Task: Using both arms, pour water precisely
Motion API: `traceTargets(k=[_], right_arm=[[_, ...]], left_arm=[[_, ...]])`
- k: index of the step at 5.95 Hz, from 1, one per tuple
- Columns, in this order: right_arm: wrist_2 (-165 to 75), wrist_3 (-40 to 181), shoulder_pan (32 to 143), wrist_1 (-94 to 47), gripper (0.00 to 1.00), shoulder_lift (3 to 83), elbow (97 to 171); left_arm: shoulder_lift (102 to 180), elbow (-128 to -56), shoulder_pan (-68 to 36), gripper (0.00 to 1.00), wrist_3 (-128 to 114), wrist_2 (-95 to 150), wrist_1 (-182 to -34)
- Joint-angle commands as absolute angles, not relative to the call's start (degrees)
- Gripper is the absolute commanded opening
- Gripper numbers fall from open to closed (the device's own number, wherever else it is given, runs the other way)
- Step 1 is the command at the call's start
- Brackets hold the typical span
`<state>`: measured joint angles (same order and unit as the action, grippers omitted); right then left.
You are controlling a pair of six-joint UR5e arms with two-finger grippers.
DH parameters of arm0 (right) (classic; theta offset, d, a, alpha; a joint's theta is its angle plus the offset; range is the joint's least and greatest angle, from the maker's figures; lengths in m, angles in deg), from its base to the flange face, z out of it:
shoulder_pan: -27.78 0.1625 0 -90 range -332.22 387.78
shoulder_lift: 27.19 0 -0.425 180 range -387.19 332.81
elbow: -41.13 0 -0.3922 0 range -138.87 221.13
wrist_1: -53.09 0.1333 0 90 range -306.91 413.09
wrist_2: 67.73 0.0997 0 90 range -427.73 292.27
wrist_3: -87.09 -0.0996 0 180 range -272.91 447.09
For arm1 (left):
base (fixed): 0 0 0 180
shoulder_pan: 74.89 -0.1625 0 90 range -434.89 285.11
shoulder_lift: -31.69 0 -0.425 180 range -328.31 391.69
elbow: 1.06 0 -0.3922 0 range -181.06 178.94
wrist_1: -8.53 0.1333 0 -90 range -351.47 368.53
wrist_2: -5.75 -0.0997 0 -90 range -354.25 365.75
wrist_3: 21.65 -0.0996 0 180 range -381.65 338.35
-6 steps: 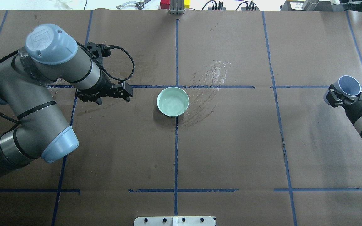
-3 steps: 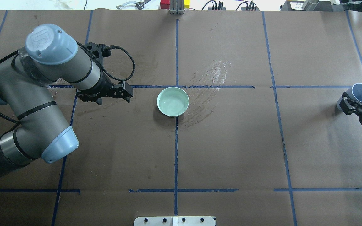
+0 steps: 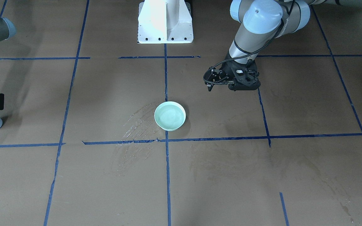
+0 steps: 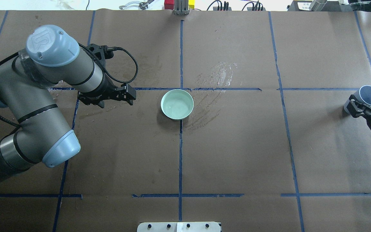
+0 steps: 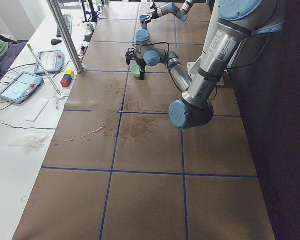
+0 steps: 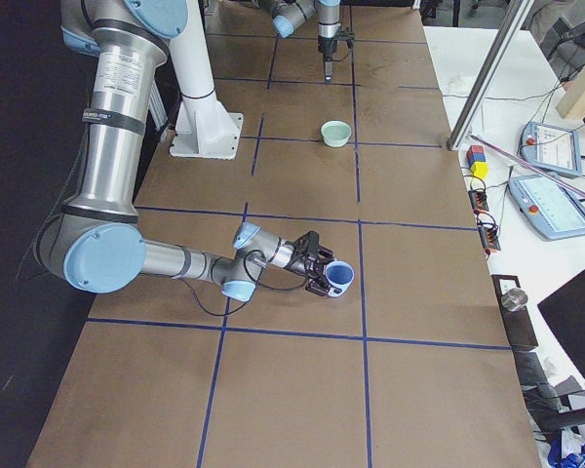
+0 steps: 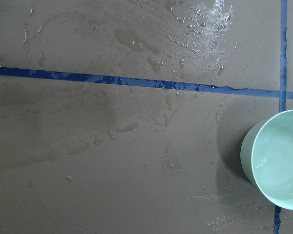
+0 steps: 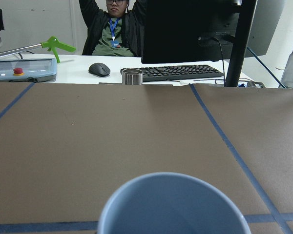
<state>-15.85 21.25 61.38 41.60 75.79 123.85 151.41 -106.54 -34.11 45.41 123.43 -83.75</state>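
Observation:
A mint green bowl (image 4: 177,104) stands at the table's middle, also seen in the front view (image 3: 170,115) and the left wrist view (image 7: 278,158). The water (image 7: 276,163) is a faint sheen inside it. My left gripper (image 4: 130,94) hangs a short way to the bowl's left, pointing down, fingers apart and empty. My right gripper (image 4: 366,100) is around an upright light blue cup (image 4: 369,95) at the table's far right, down at table level. The cup's rim fills the bottom of the right wrist view (image 8: 173,204); its bottom is hidden.
Dried streak marks (image 4: 217,77) lie just right of and behind the bowl, wet patches (image 7: 136,41) to its left. The white pedestal (image 3: 165,22) stands at the robot's side. Beyond the far edge are a metal pole (image 6: 487,78), a steel cup (image 8: 132,76) and an operator (image 8: 115,24).
My right gripper carried the blue cup to the right and down toward the table, then nearly stopped. The left arm and the bowl have not moved.

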Motion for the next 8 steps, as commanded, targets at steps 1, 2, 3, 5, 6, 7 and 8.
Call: traceTargets(k=[1,2,3,5,6,7,8], right_arm=[[-16.22,21.17,61.35,41.67,1.00,75.73,124.01],[-16.31,21.17,61.35,41.67,1.00,75.73,124.36],[-16.31,21.17,61.52,41.76,1.00,75.73,124.71],[-16.57,21.34,63.01,41.76,1.00,76.68,129.44],[-17.44,21.34,63.54,41.76,1.00,76.95,129.73],[-17.45,22.21,64.33,41.76,1.00,77.74,130.69],[-17.19,26.40,65.21,41.67,1.00,78.70,133.22]], left_arm=[[151.40,-106.62,-34.11,1.00,45.41,123.43,-83.75],[151.49,-106.62,-34.11,1.00,45.41,123.43,-83.75],[151.49,-106.62,-34.11,1.00,45.41,123.43,-83.67],[151.49,-106.62,-34.11,1.00,45.41,123.43,-83.67],[151.49,-106.62,-34.11,1.00,45.41,123.43,-83.75],[151.49,-106.62,-34.11,1.00,45.41,123.43,-83.75],[151.49,-106.53,-34.11,1.00,45.41,123.43,-83.75]])
